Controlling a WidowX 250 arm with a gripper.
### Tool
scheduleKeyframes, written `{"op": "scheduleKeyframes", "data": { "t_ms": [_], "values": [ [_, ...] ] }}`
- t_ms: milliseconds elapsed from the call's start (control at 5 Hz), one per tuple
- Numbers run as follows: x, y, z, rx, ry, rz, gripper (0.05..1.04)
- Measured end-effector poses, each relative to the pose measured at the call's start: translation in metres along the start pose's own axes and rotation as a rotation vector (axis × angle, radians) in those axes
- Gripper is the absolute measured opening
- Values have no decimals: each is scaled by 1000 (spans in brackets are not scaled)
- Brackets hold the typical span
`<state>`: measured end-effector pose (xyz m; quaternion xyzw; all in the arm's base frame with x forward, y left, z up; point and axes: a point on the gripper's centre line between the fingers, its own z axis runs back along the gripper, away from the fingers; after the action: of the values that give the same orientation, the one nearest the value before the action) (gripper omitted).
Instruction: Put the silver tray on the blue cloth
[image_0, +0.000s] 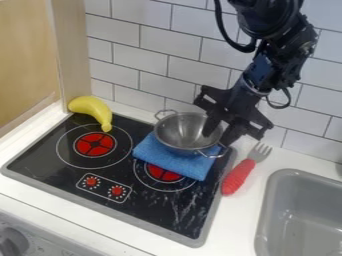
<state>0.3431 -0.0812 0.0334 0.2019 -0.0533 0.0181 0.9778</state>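
The black tool (218, 137) hung at the right side of the silver bowl (178, 132), right at its rim and just by one of its loop handles (214, 154). I could not tell whether it was clamped on the metal or slack around it. That side made sense as a hold: the rim gave a thin wall to pinch, where the round belly would have offered little.

The bowl, which I took for the task's silver tray, sat more or less upright on the blue cloth (172, 161), towards its back part, with a strip of cloth showing in front. The cloth lay flat over part of the front right burner (163, 173) of the stove top (53, 172), so it made a soft, level seat — a sensible place for a rounded base.

The placing looked all but done, to my mind. What remained was to free the rim, if it was held, and rise straight up; a sideways pull might have snagged the handle and tipped the bowl or rucked the cloth.

Farther out, the banana (93, 108) rested at the stove's back left corner, and the red-handled fork (238, 177) lay to the right, between stove and sink (267, 200), mostly on the white worktop (234, 225) — both apart from the bowl.
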Motion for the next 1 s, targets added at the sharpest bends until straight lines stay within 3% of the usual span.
{"op": "scheduleKeyframes", "data": {
  "t_ms": [200, 400, 600, 800, 1000],
  "values": [
    [0, -1, 0, -6, 1, 4, 843],
    [0, -7, -2, -43, -7, 14, 1020],
    [1, -10, 6, -116, -56, 10, 1007],
    [4, -10, 26, -227, -157, 14, 999],
    [-6, -7, 36, -288, -190, 11, 999]
  ]
}}
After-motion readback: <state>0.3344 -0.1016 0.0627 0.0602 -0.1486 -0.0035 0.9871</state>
